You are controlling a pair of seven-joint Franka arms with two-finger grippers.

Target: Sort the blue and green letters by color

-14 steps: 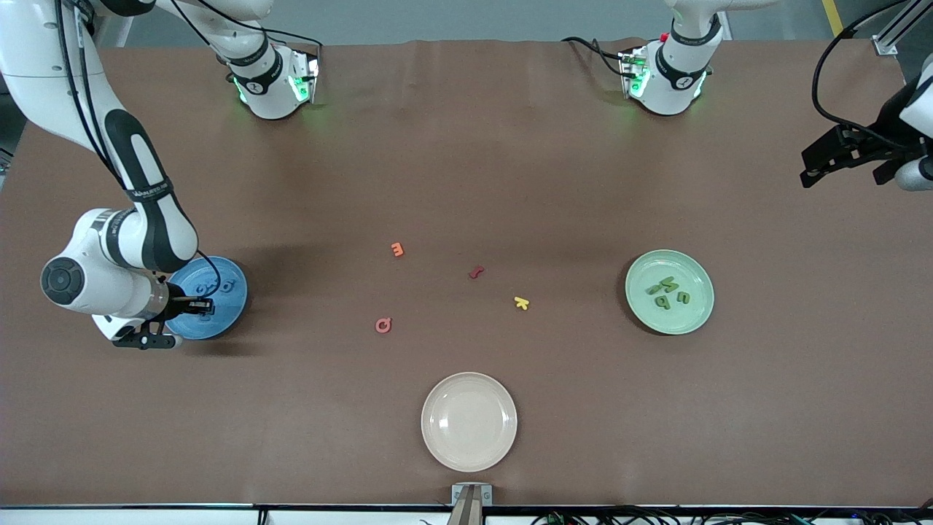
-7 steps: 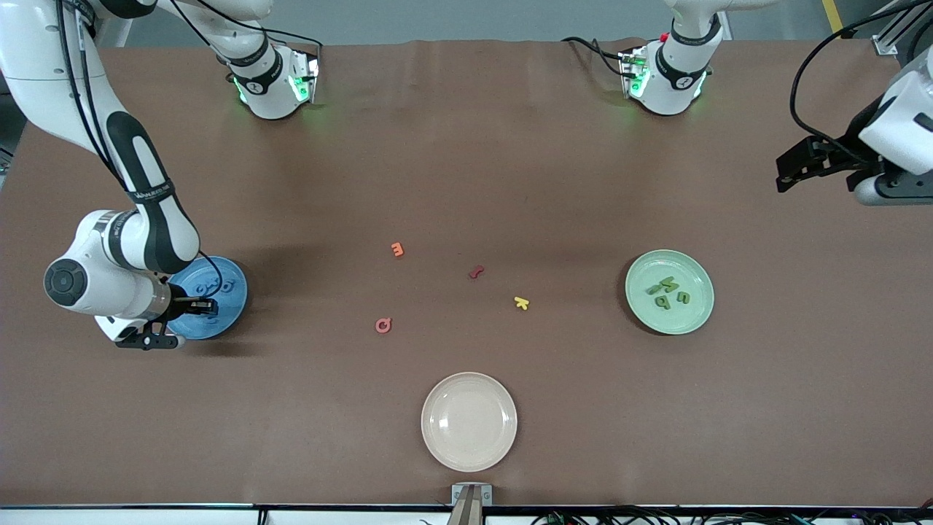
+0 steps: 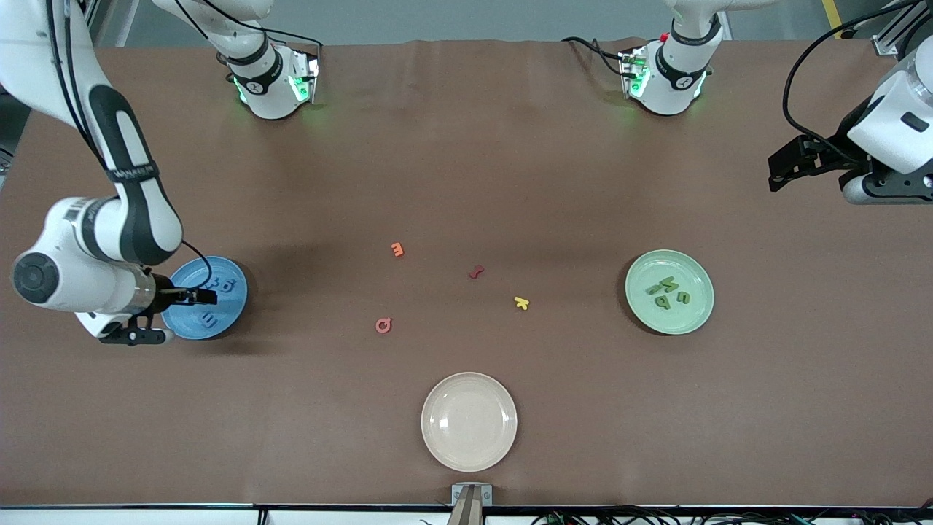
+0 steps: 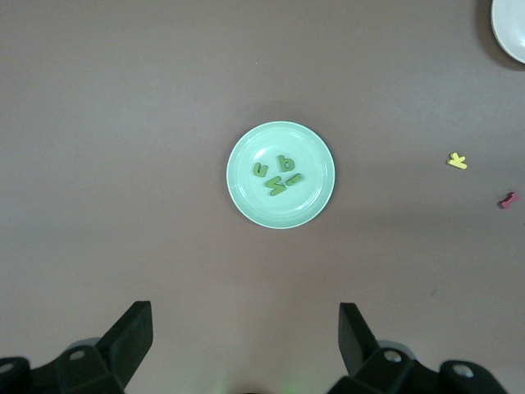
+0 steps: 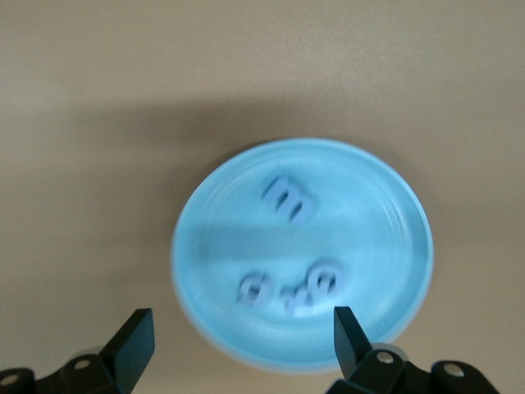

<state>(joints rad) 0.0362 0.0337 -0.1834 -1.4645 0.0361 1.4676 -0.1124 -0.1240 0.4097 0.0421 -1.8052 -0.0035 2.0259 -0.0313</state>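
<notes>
Sorting looks finished: four blue letters (image 3: 216, 300) lie on the blue plate (image 3: 237, 310), four green letters (image 3: 667, 290) on the green plate (image 3: 700, 317). Right gripper (image 3: 195, 297), over the blue plate, and left gripper (image 3: 794, 164) gape empty.

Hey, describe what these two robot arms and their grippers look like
Both arms are glossy white with black joint sections and a small printed band on the link. Black cables loop along them, and green lights glow at the two white bases. The right gripper and the left gripper are black, with two angular, wedge-shaped black fingers set in grey mounts.
</notes>
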